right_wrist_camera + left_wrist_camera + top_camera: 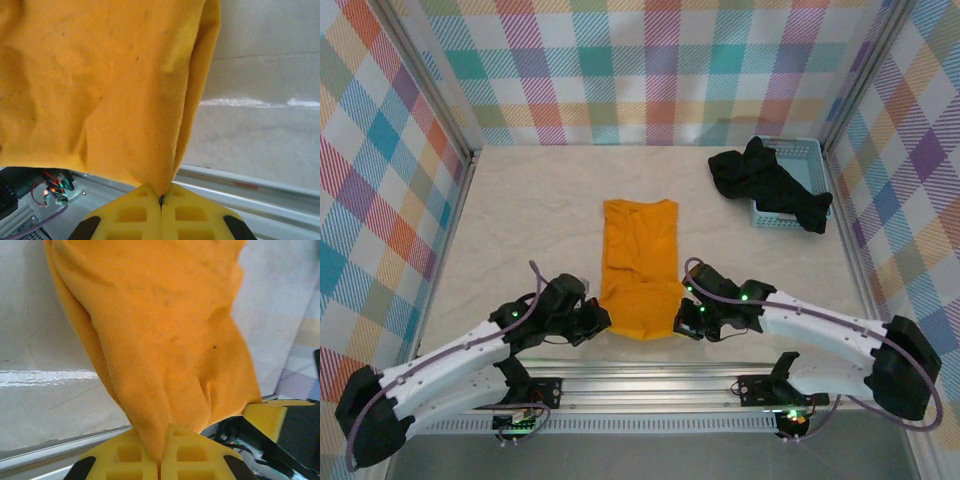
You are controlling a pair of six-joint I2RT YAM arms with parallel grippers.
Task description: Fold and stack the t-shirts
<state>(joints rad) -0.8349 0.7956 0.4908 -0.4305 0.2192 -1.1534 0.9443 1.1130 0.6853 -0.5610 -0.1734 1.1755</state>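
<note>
- Cream bench (pixel 520 200): no finished stack stands anywhere on it, so stacking is judged not yet begun.
- Orange-yellow t-shirt (pixel 640 265): it lies as a long narrow strip, running from between the two sets of jaws away toward the far wall. The sleeves appear already turned in. The crosswise fold is judged the step in hand, with the near hem to be carried over the far end.
- Black t-shirts (pixel 770 185): they lie in an unfolded heap, well beyond the right jaws and to their right, draped over the rim of the basket (pixel 775 220) and partly onto the bench. Their number cannot be told. All of these remain to be done.
- Left jaws: closed tight on the near left corner of the orange-yellow t-shirt (pixel 160 340), the cloth rising straight out of the yellow pads.
- Right jaws: likewise closed on the near right corner (pixel 100 90), with the cloth pinched in the seam between the pads.
- Verdict: one shirt is part-folded and the rest are untouched, so the task is at an early stage.
</note>
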